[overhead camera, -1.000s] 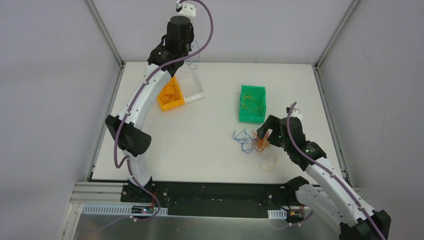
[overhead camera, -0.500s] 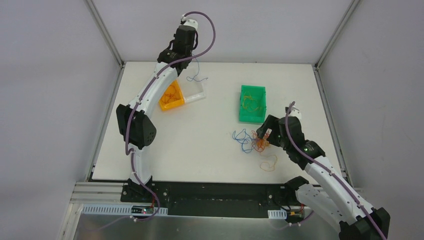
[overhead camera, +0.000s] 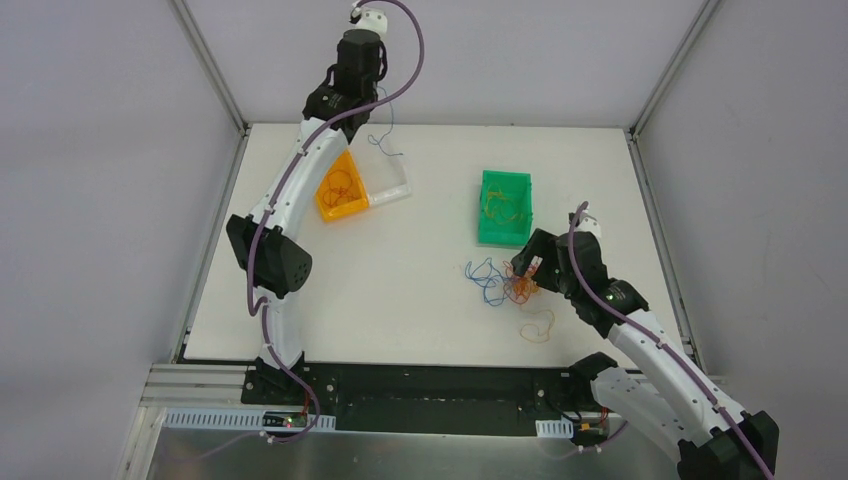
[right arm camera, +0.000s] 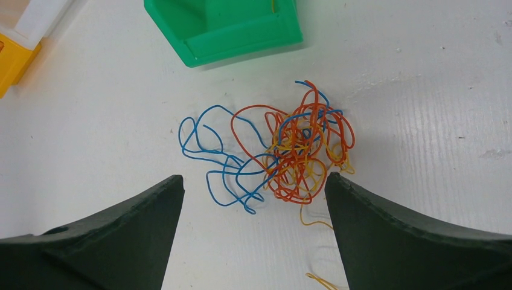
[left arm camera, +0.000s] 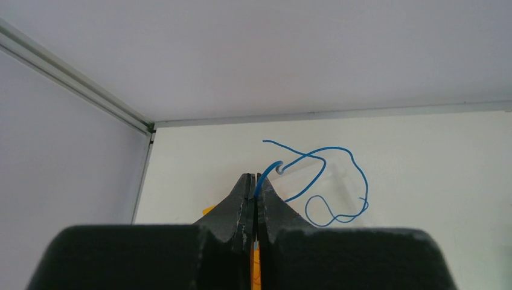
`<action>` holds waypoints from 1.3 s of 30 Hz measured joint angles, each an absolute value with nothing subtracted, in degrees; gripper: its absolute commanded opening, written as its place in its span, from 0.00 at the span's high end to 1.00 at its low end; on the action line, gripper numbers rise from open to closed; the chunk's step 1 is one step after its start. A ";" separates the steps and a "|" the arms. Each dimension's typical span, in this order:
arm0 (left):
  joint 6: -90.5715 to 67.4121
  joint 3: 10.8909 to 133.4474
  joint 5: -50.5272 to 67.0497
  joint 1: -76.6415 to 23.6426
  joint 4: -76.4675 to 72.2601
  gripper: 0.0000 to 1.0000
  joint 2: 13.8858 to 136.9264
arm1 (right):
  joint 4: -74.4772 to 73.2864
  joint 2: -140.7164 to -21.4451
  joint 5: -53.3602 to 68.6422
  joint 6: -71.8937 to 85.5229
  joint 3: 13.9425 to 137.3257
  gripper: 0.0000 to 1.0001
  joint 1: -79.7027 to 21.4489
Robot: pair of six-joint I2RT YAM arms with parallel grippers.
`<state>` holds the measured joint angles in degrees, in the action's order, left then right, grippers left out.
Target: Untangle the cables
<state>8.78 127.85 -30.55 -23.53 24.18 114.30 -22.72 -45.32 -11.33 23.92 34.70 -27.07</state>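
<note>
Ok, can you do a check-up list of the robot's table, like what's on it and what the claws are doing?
Surface: white table, flat.
Job's things: tangle of blue, orange-red and yellow cables near the green bin; blue cable dangling from the left gripper; loose cable, yellow-orange, beside the tangle.
Clutter: orange bin and green bin holding strands; clear bin.
Grippers: left gripper shut on the blue cable, raised at the far edge; right gripper open, poised over the tangle.
Cables: purple hoses along both arms.
Surroundings: grey walls, metal frame.
</note>
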 measured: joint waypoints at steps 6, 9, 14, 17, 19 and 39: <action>9.28 131.83 -30.28 -23.53 23.73 1.00 114.30 | -22.52 -45.32 -11.05 23.92 34.68 0.09 -27.07; 9.65 132.77 -30.24 -23.53 22.83 1.00 114.24 | -22.50 -45.30 -11.05 23.94 34.63 0.09 -27.07; 9.93 133.27 -30.24 -23.53 22.46 1.00 114.19 | -22.37 -45.28 -10.61 23.94 34.20 0.09 -27.07; 10.04 133.82 -30.24 -23.53 22.26 1.00 114.19 | -22.28 -45.28 -10.24 23.97 34.09 0.09 -27.07; 10.09 134.17 -30.26 -23.53 21.87 1.00 114.06 | -22.28 -45.28 -10.09 23.97 34.04 0.09 -27.07; 3.75 117.95 -28.25 -20.82 18.31 1.00 104.90 | -22.20 -44.10 -9.63 24.56 34.04 0.09 -27.07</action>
